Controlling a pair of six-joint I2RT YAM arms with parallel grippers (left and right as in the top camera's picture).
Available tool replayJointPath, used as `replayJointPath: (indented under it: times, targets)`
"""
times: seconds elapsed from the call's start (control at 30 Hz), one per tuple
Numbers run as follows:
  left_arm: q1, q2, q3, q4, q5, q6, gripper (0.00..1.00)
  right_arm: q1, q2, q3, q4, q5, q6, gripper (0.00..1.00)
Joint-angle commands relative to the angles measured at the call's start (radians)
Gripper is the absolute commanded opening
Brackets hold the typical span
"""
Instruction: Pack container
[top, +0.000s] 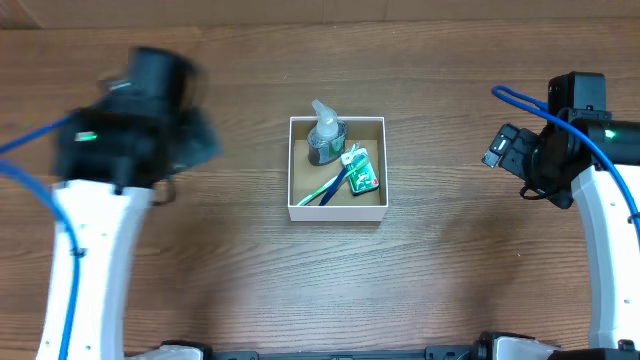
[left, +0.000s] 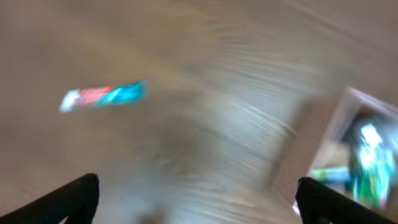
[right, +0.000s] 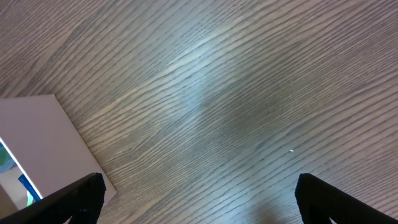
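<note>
Looking from overhead: the container (top: 337, 212) is sitting in the middle of the tabletop (top: 430, 290), well apart from both arms
Container contents: a clear pump bottle (top: 326, 138) is resting at the far wall, a blue toothbrush (top: 325, 190) and a green one are lying slantwise across the brown floor, and a green packet (top: 362, 172) is lying just beside the toothbrushes on their right
Left arm (top: 120, 140): it is showing as a dark blur to the left of the container, not touching it
Right arm (top: 565, 140): it is hanging sharp over bare wood at the right edge
Left wrist view: everything is blurring; the left gripper (left: 205, 205) is standing wide, with nothing between its fingertips; a red, white and teal tube (left: 102, 95) is lying on the tabletop at upper left, and the container is showing at the right edge with green contents inside
Right wrist view: the right gripper (right: 205, 199) is also spreading wide and holding nothing, over bare wood grain; one white corner of the container is sitting at lower left, near the left fingertip
</note>
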Motion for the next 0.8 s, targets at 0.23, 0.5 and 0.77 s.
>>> replayJointPath:
  times: [0.23, 0.5, 0.77]
  targets:
    - [0.487, 0.021, -0.222, 0.095, 0.134, -0.324, 1.00, -0.003, 0.000, 0.001, 0.002, 0.002, -0.004, 1.00]
    - [0.717, 0.059, -0.554, 0.375, 0.177, -0.334, 1.00, -0.003, 0.000, 0.001, -0.003, 0.002, -0.004, 1.00]
    - [0.738, 0.201, -0.645, 0.521, 0.172, -0.335, 1.00, -0.003, 0.000, 0.001, -0.006, 0.002, -0.004, 1.00]
